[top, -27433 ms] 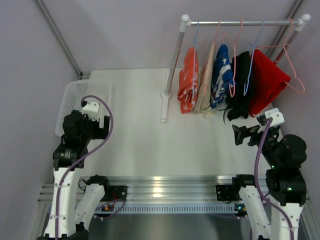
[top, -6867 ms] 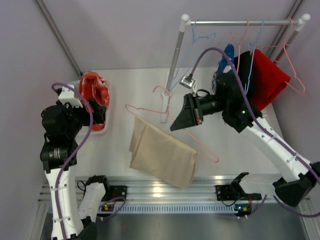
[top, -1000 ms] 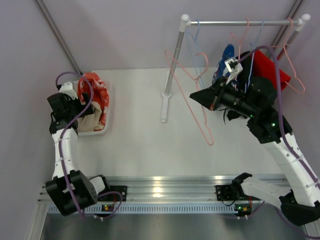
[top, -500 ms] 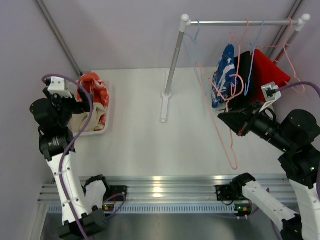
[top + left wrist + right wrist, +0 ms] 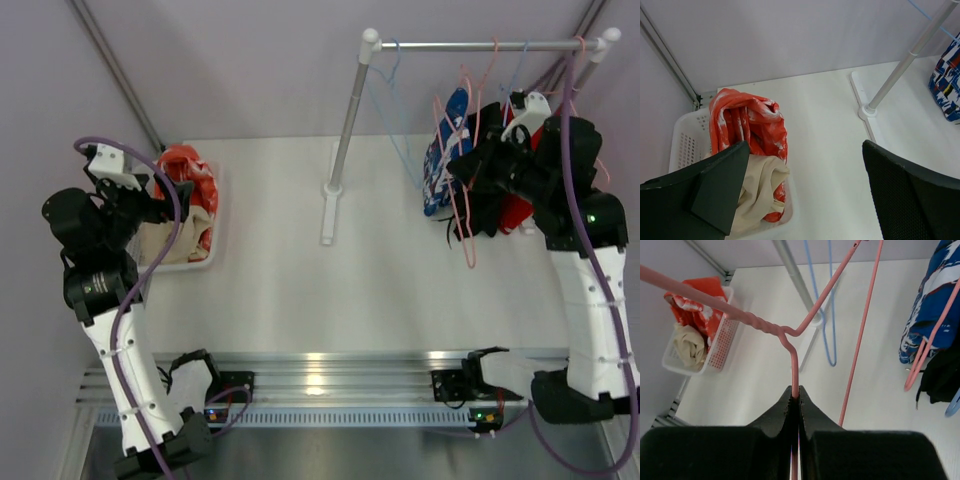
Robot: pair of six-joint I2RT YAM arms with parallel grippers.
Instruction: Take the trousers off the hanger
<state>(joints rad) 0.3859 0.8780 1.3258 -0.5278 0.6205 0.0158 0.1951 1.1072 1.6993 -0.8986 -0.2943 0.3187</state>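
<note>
My right gripper (image 5: 468, 165) (image 5: 795, 396) is shut on one shoulder of an empty pink hanger (image 5: 455, 190) (image 5: 762, 326), held up close to the rail (image 5: 490, 45). Blue patterned trousers (image 5: 445, 150) (image 5: 935, 300), black trousers (image 5: 488, 215) (image 5: 940, 375) and red trousers (image 5: 515, 215) hang there on hangers. Orange-red trousers (image 5: 190, 175) (image 5: 747, 120) and beige trousers (image 5: 165, 240) (image 5: 757, 185) lie in the white basket (image 5: 682, 150). My left gripper (image 5: 150, 205) (image 5: 805, 200) stands open and empty above the basket's right side.
The rack's upright post (image 5: 345, 130) (image 5: 895, 75) stands on a flat foot mid-table. An empty blue hanger (image 5: 830, 363) dangles from the rail's left end. Grey walls close in behind and on both sides.
My right arm has swung the empty pink hanger from low over the table up and back toward the rail. The left arm has drawn back a little from the basket, still open.
</note>
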